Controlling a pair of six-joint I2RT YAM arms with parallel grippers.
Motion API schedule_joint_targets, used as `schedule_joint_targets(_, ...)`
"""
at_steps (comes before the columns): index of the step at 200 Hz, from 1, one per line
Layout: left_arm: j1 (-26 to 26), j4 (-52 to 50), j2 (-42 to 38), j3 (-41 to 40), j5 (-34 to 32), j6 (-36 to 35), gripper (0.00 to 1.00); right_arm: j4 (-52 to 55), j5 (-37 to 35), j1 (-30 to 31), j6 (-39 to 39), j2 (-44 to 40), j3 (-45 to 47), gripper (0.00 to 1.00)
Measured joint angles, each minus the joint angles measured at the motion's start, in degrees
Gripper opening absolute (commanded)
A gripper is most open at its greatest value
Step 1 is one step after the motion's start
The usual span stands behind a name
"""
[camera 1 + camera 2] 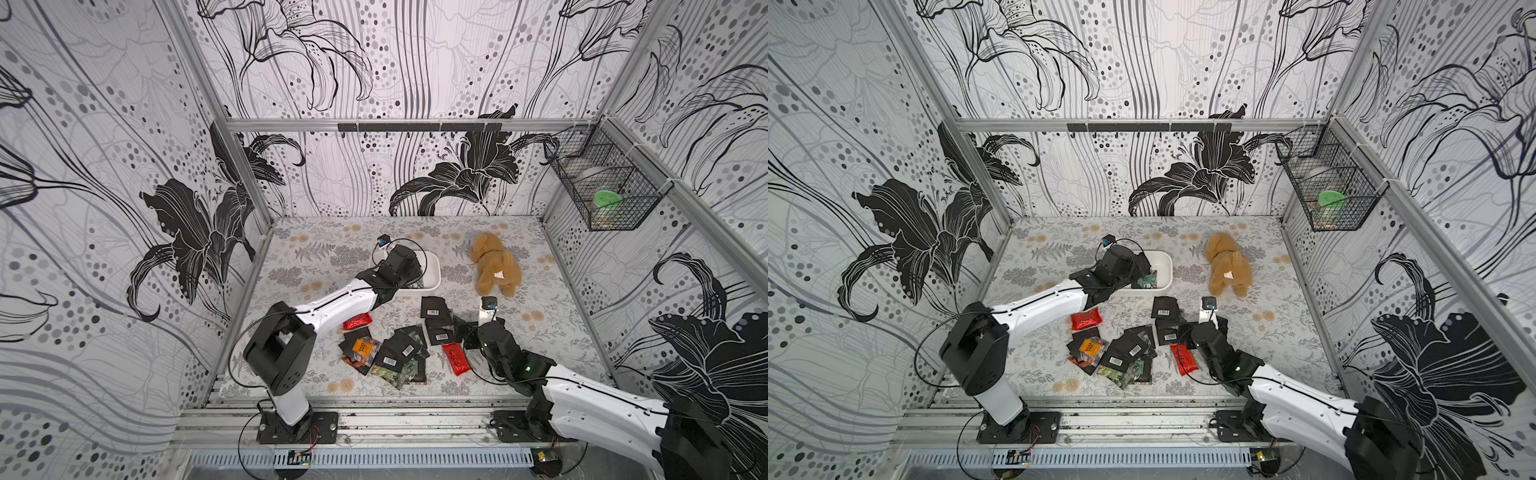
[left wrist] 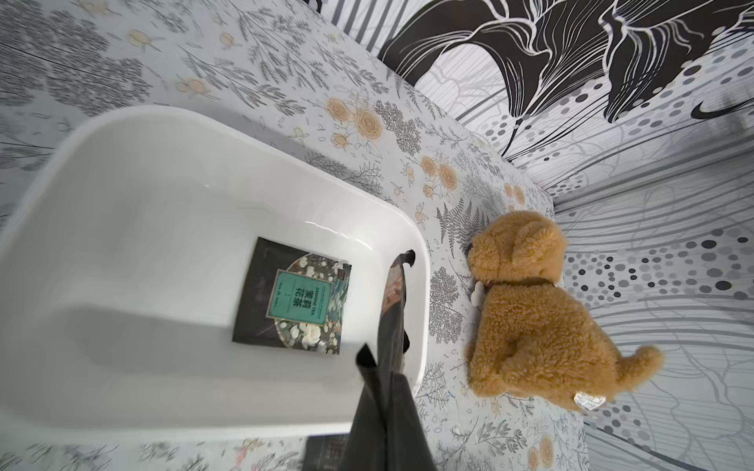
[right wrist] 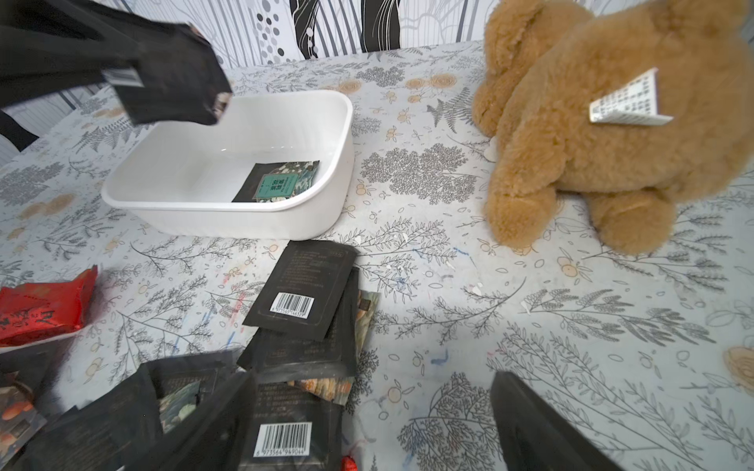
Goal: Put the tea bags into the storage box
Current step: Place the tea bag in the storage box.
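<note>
tea bags (image 1: 399,351) mostly lie in a loose overlapping heap on the flowered table (image 1: 316,257), on your side of the storage box (image 1: 433,272). many show white barcodes, one has an orange label, and two red ones (image 1: 456,358) sit at the heap's edges. you can see the box's long axis running across the table, side to side in both top views, with the plush toy (image 1: 496,266) just off its right short end. one green-labelled bag (image 2: 302,299) lies flat, label up, on the box floor at the end nearest the toy. your left gripper (image 3: 110,69) is pinched tight on a black barcode bag (image 3: 171,73), held in the air above the box. in the left wrist view that bag shows edge-on, its long axis pointing away from the claw toward the toy-side wall. your right gripper (image 1: 468,332) hangs low over the heap's right edge, jaws spread wide with nothing between them
</note>
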State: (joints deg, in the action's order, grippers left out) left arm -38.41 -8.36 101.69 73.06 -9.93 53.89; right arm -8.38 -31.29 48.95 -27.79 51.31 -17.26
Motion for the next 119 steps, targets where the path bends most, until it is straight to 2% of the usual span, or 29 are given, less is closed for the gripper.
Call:
schedule_joint_targets(36, 1.14, 1.25, 7.37, 3.06, 3.82, -0.28, 0.0, -1.16, 3.61, 0.0, 2.73, 0.0, 0.04, 0.95)
schedule_joint_targets(43, 1.27, 1.31, 7.96, 3.1, 4.37, -0.42, 0.08, -1.18, 4.52, 0.0, 3.3, 0.0, 0.04, 0.96)
schedule_joint_targets(56, 1.57, 1.05, 8.46, 3.1, 4.85, -0.7, 0.16, -1.53, 6.56, 0.0, 4.0, 0.04, 0.04, 0.96)
schedule_joint_targets(65, 1.86, 0.98, 8.46, 3.1, 4.83, -1.2, 0.31, -2.05, 8.37, 0.0, 4.87, 0.09, 0.04, 0.96)
schedule_joint_targets(77, 2.29, 0.98, 8.13, 3.08, 4.46, -1.4, 0.37, -3.1, 10.82, 0.0, 5.86, 0.13, 0.04, 0.96)
schedule_joint_targets(89, 2.86, 1.01, 7.23, 2.49, 4.22, -1.86, 0.52, -4.28, 13.2, 0.0, 6.62, 0.22, 0.09, 0.96)
schedule_joint_targets(119, 3.45, -0.94, 1.25, -0.52, 1.16, -3.54, 0.6, -6.64, 18.67, 0.0, 8.26, 1.62, 0.26, 0.99)
